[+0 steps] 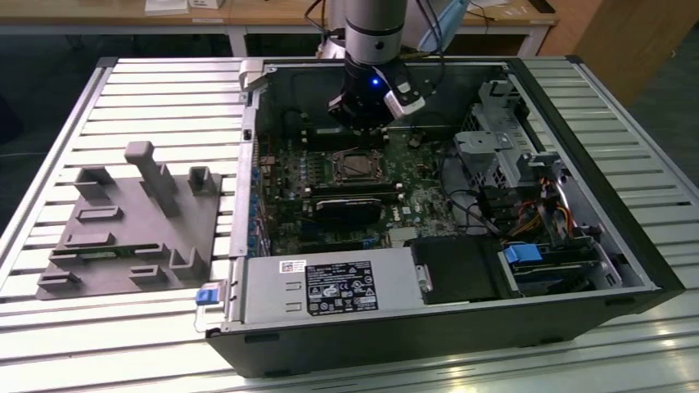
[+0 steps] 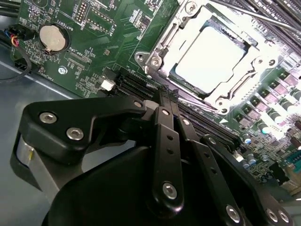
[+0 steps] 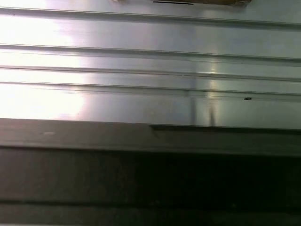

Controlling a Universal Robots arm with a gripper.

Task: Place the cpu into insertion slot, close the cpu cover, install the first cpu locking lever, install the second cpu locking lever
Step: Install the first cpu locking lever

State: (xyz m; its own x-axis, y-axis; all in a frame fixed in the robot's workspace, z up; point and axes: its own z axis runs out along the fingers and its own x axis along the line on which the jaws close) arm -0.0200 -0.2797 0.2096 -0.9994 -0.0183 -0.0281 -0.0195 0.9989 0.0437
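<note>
While the single arm hangs inside the open black computer case [image 1: 611, 270], the black-linked hand [image 2: 167, 101] sits low over the green circuit board [image 2: 94, 52] with its 2 slim fingers [image 2: 164, 141] pressed together and nothing between them.

The small flat square cpu with a dull silver-grey top [image 2: 214, 59] already lies in the square metal-rimmed insertion slot [image 2: 155, 59], just ahead of the fingertips and apart from them. Its thin silvery frame-shaped cpu cover [image 2: 230, 92] appears to lie down around the chip, the top showing through the cut-out; whether it is latched cannot be judged. A thin metal rod [image 2: 263, 18], possibly 1 locking lever, runs along the far side of the socket; its seating is unclear.

In the exterior view the hand [image 1: 361, 123] hangs just beyond the same socket [image 1: 355, 166], towards the rear wall of the case. Judgement: the closed, empty fingers suit pushing a cover or lever rather than carrying a part.

Beyond the case, to the exterior view's left of the hand, a grey moulded fixture tray [image 1: 126, 225] rests on the ribbed aluminium table [image 1: 164, 90]. The first wrist view faces these bright ribbed slats [image 3: 150, 70] over a dark edge. A wooden bench [image 1: 284, 12] stands behind.
</note>
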